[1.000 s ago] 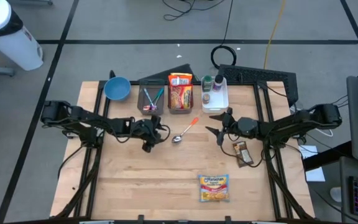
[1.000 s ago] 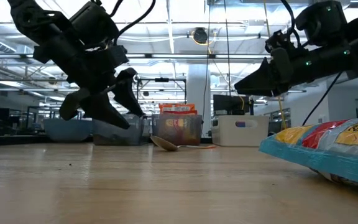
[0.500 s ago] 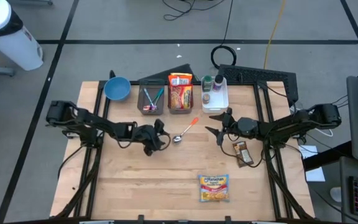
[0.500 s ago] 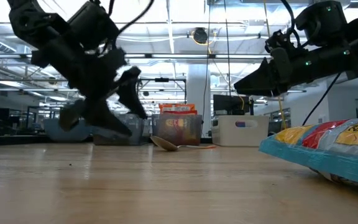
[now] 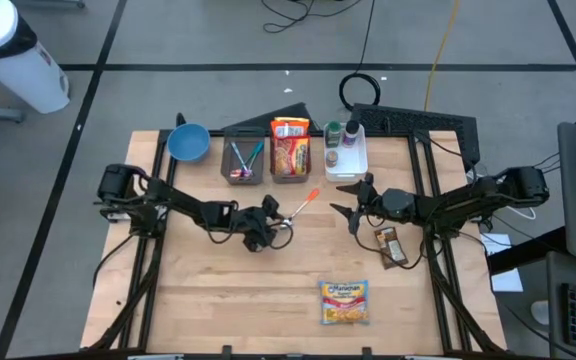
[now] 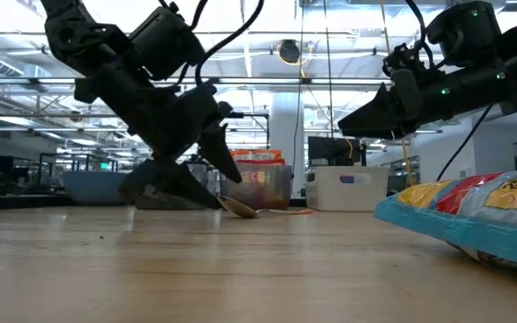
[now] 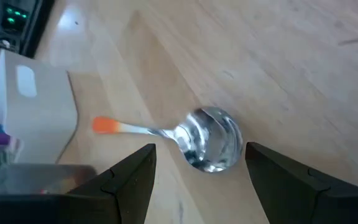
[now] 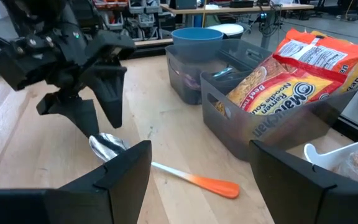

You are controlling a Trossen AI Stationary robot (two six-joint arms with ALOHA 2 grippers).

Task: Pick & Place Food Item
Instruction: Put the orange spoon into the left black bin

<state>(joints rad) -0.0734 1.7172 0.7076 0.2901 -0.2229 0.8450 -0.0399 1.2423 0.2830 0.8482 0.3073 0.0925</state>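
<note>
Left hand: the left hand (image 5: 265,233) has moved a little across and down from just left of the spoon over the last second and now hangs low just over the bowl of the spoon (image 5: 295,211); its fingers (image 7: 132,180) are spread, one on each side of the bowl in the wrist view, pinching nothing.
Spoon: orange-handled, lying flat on the desk just in front of the grey bin (image 5: 290,160), unmoved during the approach.
Right hand: the right hand (image 5: 353,205) has stayed put, raised near the white container (image 5: 353,158), fingers spread and empty.
Food items: one ramen packet (image 5: 344,300) lies flat near the desk's front edge, well apart from both hands; another ramen packet (image 5: 290,143) stands in the grey bin; a small wrapped bar (image 5: 392,246) lies under the right arm.
Meaning for the task: the left arm's move points at the spoon, not a food item; no food has been picked up yet, so the task looks barely started.
</note>
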